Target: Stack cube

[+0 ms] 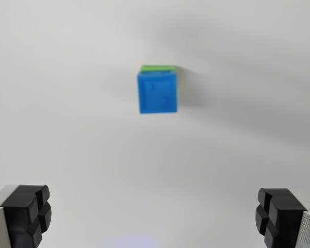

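A blue cube (pixel 158 93) sits on top of a green cube (pixel 158 67), of which only a thin strip shows along the blue one's far edge. Both rest on a plain white surface in the upper middle of the wrist view. My gripper (pixel 152 214) hangs well above and nearer than the stack, open wide. Its two black fingertips (pixel 28 212) show at the lower corners, with nothing between them.
The white surface (pixel 67 129) stretches around the stack on all sides. A soft grey shadow falls to the wrist view's right of the cubes.
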